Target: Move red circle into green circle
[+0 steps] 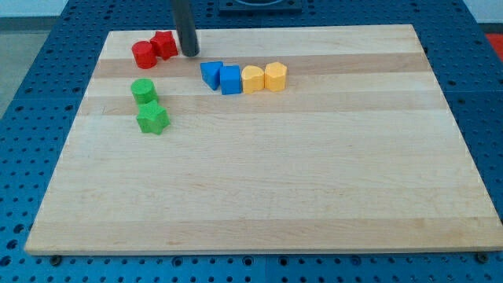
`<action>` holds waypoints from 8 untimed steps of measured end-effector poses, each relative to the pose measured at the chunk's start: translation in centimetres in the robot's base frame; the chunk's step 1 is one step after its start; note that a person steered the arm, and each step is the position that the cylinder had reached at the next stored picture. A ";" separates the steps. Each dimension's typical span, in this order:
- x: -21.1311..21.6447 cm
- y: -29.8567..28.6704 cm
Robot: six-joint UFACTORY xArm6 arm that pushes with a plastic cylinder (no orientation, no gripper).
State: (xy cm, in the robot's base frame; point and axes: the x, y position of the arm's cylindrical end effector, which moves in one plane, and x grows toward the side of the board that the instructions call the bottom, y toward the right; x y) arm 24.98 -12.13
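The red circle point(144, 54) lies near the board's top left, touching a red star-like block point(164, 44) on its right. The green circle point(143, 90) sits below it, with a gap of bare wood between them. A green star point(152, 119) touches the green circle from below. My tip point(190, 53) stands just right of the red star-like block, close to it or touching it, and up and right of the green circle.
A blue triangle point(211, 73), a blue cube point(230, 79), a yellow heart-like block point(252, 79) and a yellow hexagon point(275, 75) form a row right of my tip. The wooden board point(259, 189) lies on a blue perforated table point(23, 157).
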 end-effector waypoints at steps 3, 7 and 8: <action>-5.8 -5.9; 5.4 -9.7; 12.7 -9.7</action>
